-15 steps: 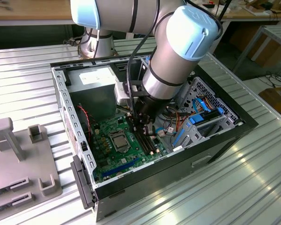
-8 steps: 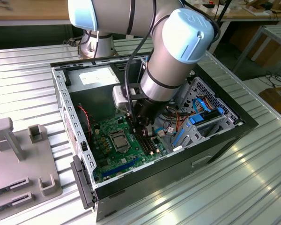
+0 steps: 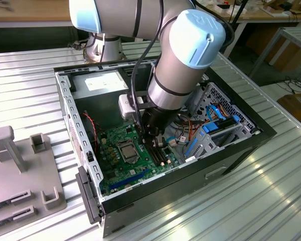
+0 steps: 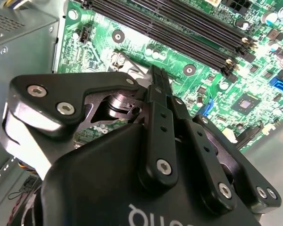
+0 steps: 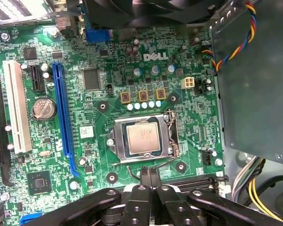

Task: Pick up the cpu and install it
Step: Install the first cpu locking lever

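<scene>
Matt silver metal cpu (image 5: 142,139), glossy green motherboard (image 5: 99,117), black plastic tool (image 5: 150,175)

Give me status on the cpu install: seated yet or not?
Looks seated: the cpu lies flat inside the socket frame on the motherboard. In hand: nothing; in the first wrist view the gripper is shut and empty beside the socket. Left: cannot tell whether the retention lever is latched.

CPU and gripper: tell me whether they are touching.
Apart. In the first wrist view the cpu sits in its socket, with green board showing between it and the shut gripper.
</scene>
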Controlling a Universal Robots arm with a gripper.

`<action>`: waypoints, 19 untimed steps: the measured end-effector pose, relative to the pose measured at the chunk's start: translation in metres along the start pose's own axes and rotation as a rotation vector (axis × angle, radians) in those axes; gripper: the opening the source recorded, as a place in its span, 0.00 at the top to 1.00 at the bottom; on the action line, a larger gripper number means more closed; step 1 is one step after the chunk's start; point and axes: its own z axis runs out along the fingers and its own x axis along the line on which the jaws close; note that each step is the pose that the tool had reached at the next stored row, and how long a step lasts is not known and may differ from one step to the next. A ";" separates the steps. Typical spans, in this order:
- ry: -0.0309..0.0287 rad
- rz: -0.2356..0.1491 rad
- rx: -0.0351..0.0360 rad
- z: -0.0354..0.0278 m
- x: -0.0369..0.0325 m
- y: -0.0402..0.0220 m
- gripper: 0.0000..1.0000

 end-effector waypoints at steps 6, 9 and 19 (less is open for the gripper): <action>0.0019 -0.024 0.0063 0.0008 0.0065 0.0011 0.89; 0.0026 -0.038 0.0063 0.0038 0.0068 0.0008 0.89; 0.0056 -0.076 0.0045 0.0120 0.0079 0.0007 0.89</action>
